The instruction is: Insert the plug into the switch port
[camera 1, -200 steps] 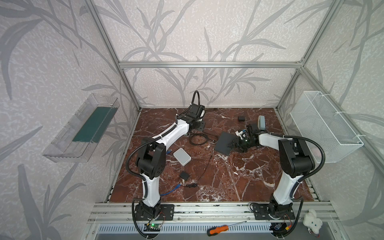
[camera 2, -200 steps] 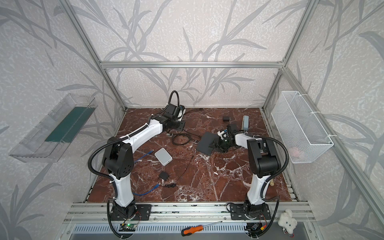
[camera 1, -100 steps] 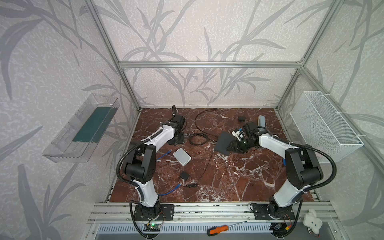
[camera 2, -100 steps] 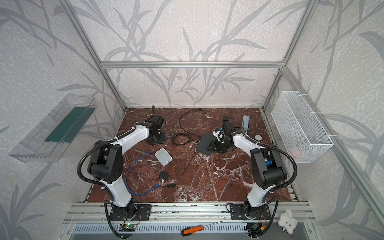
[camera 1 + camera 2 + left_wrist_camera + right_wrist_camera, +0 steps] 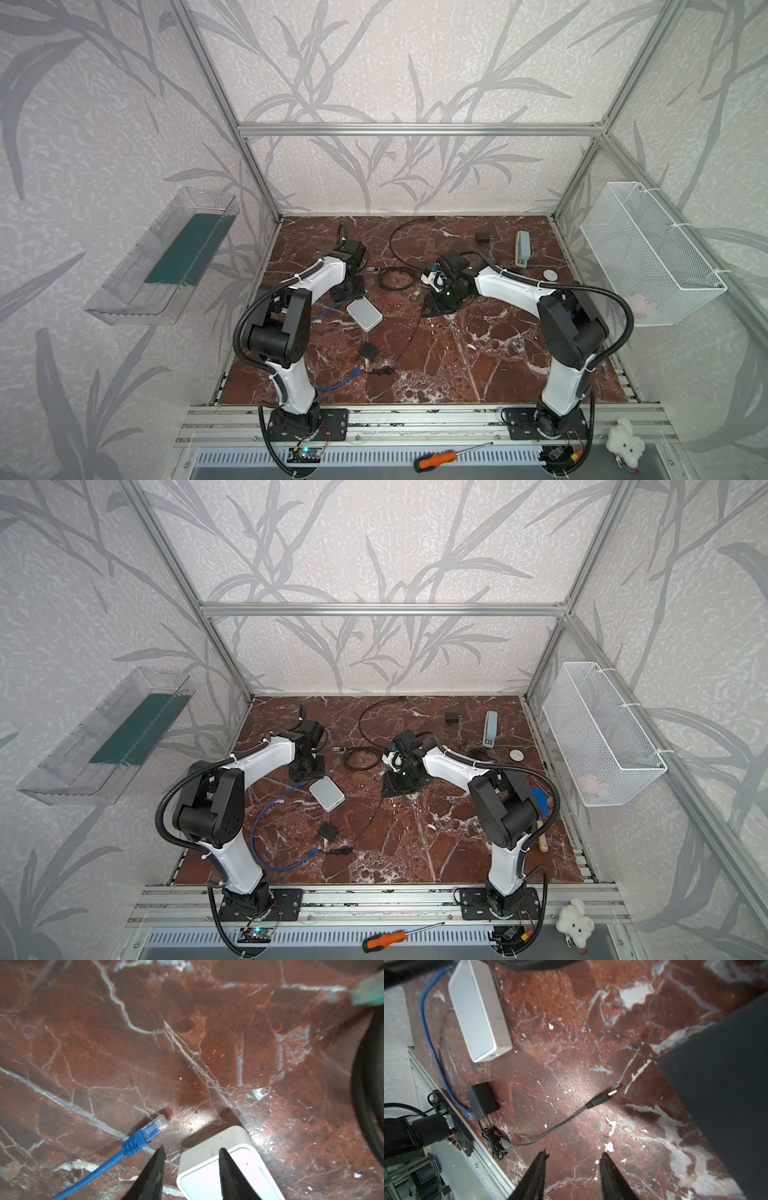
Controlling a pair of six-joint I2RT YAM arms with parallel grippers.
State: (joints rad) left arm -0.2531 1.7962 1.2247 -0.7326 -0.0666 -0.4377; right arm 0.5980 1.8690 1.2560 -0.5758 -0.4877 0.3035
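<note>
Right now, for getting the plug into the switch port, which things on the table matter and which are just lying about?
For the job:
- plug
- thin black cord
- adapter block
- white switch box

Lying about:
- blue cable
- dark grey slab
- coiled black cable
- stapler
- white disc
- screwdriver

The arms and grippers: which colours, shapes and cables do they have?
The left arm and the right arm look alike: smooth white shells on the links, black blocky joint housings. A black ribbed hose loops beside each elbow, held by white cable ties. Each stands on a black base plate. The left gripper and the right gripper have black fingers tapering to points.
</note>
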